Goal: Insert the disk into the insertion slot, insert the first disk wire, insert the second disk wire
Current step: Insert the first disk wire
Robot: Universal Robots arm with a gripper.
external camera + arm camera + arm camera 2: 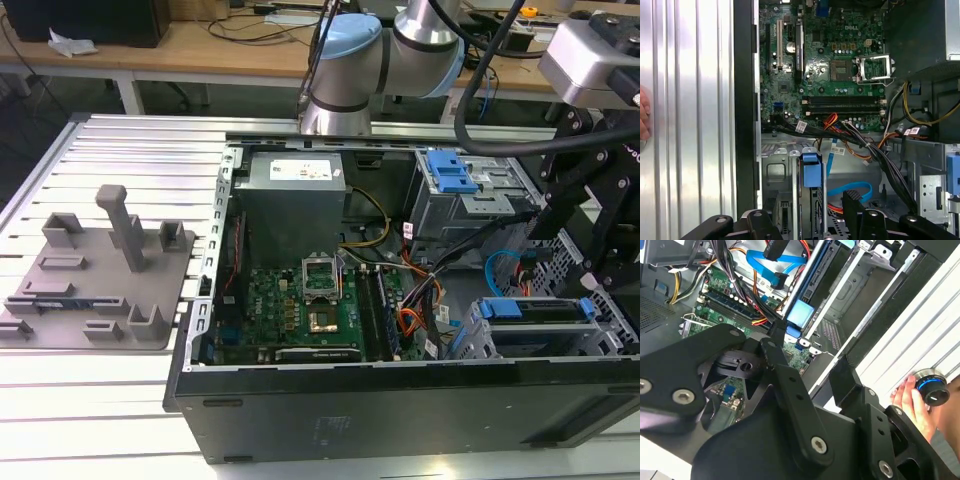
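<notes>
While disk [530, 309] sits in insertion slot [468, 342], second wrist view, hand [910, 401].

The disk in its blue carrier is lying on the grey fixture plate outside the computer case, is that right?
No. The disk in its blue carrier is not on the grey fixture plate; it rests in the insertion slot inside the computer case, as the exterior view shows.
</notes>
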